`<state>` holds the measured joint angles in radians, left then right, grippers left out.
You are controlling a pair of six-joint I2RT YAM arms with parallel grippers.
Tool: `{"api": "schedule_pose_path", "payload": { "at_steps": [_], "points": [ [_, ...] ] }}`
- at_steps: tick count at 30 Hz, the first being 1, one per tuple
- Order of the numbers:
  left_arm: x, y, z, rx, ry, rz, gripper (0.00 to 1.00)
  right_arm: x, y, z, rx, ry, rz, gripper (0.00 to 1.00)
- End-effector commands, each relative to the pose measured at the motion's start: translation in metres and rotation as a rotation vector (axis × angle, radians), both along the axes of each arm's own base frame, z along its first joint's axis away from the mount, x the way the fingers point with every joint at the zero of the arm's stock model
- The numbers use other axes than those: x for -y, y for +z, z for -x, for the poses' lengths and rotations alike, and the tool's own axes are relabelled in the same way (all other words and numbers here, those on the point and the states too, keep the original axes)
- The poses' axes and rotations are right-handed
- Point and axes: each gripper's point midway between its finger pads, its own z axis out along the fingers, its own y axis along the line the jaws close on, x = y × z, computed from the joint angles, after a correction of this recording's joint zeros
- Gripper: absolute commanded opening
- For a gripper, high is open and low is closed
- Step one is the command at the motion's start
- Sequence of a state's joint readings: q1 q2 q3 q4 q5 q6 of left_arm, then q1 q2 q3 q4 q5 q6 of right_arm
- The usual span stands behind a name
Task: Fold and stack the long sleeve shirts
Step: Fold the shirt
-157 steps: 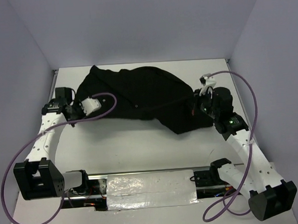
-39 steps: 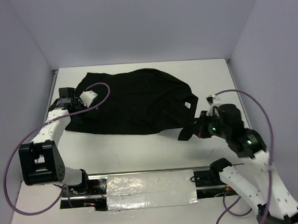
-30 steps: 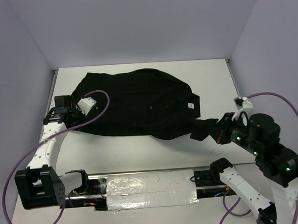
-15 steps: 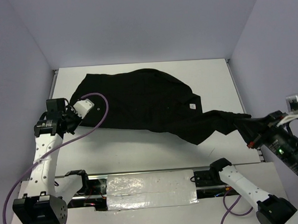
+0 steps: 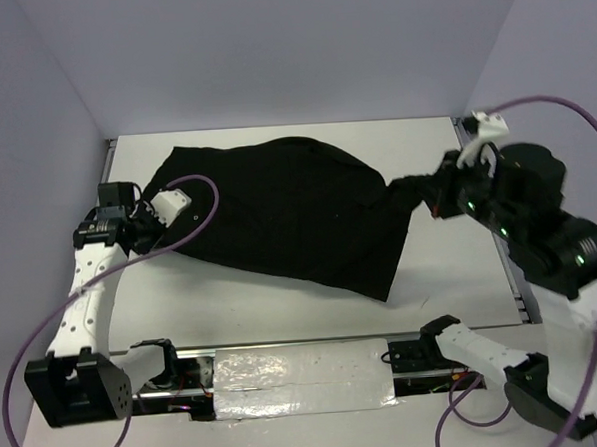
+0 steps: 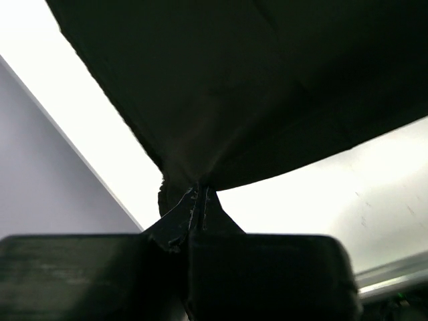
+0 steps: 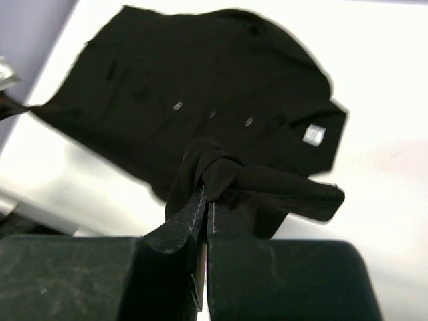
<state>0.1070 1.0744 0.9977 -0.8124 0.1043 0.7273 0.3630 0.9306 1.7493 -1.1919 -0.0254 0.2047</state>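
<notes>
Now, black shirt [image 5: 288,209] stretched out, left gripper [image 6: 199,200] clamped on one edge, right gripper [image 7: 204,202] pinching opposite end

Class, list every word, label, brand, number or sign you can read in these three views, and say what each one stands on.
No text can be read in any of the views.
Small white tag on the black shirt: too blurred to tell whether it carries any print.
</notes>
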Motion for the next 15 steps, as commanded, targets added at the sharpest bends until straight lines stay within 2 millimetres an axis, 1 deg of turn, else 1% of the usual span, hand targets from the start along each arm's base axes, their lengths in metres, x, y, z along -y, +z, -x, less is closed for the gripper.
{"api": "schedule_pose_path", "payload": {
  "at_steps": [1, 2, 3, 4, 5, 6, 7, 8, 9, 10, 11, 12, 13, 14, 15],
  "points": [
    [-0.009, 0.017, -0.037, 0.078, 0.043, -0.012, 0.00, -0.001, 0.038, -0.067, 0.167, -0.078, 0.053, 0.00],
    [-0.012, 0.020, -0.045, 0.092, 0.049, -0.019, 0.00, -0.002, 0.044, -0.077, 0.181, -0.083, 0.076, 0.00],
    [-0.015, 0.017, -0.050, 0.085, 0.064, -0.030, 0.00, -0.003, 0.051, -0.099, 0.182, -0.102, 0.087, 0.00],
    [-0.017, 0.006, -0.055, 0.052, 0.080, -0.029, 0.00, -0.004, 0.054, -0.111, 0.184, -0.106, 0.092, 0.00],
    [-0.019, 0.008, -0.061, 0.058, 0.090, -0.031, 0.00, -0.005, 0.058, -0.120, 0.177, -0.110, 0.090, 0.00],
    [-0.022, -0.002, -0.066, 0.027, 0.109, -0.036, 0.00, -0.009, 0.065, -0.141, 0.165, -0.104, 0.078, 0.00],
    [-0.023, -0.007, -0.070, 0.017, 0.116, -0.037, 0.00, -0.011, 0.066, -0.152, 0.168, -0.108, 0.082, 0.00],
    [-0.026, -0.005, -0.078, 0.035, 0.127, -0.037, 0.00, -0.013, 0.069, -0.162, 0.187, -0.113, 0.082, 0.00],
    [-0.026, -0.014, -0.083, 0.015, 0.141, -0.027, 0.00, -0.018, 0.073, -0.179, 0.227, -0.104, 0.086, 0.00],
    [-0.026, -0.016, -0.088, 0.014, 0.145, -0.023, 0.00, -0.019, 0.073, -0.186, 0.240, -0.108, 0.084, 0.00],
    [-0.026, -0.014, -0.094, 0.023, 0.153, -0.018, 0.00, -0.021, 0.069, -0.198, 0.238, -0.114, 0.084, 0.00],
    [-0.027, -0.019, -0.101, 0.017, 0.169, -0.007, 0.00, -0.021, 0.073, -0.206, 0.261, -0.116, 0.081, 0.00],
    [-0.026, -0.015, -0.109, 0.029, 0.168, 0.007, 0.00, -0.018, 0.072, -0.213, 0.260, -0.132, 0.086, 0.00],
    [-0.023, -0.016, -0.122, 0.033, 0.174, 0.030, 0.00, -0.017, 0.069, -0.232, 0.263, -0.143, 0.110, 0.00],
    [-0.023, -0.016, -0.122, 0.034, 0.174, 0.031, 0.00, -0.016, 0.069, -0.232, 0.263, -0.146, 0.111, 0.00]
  ]
}}
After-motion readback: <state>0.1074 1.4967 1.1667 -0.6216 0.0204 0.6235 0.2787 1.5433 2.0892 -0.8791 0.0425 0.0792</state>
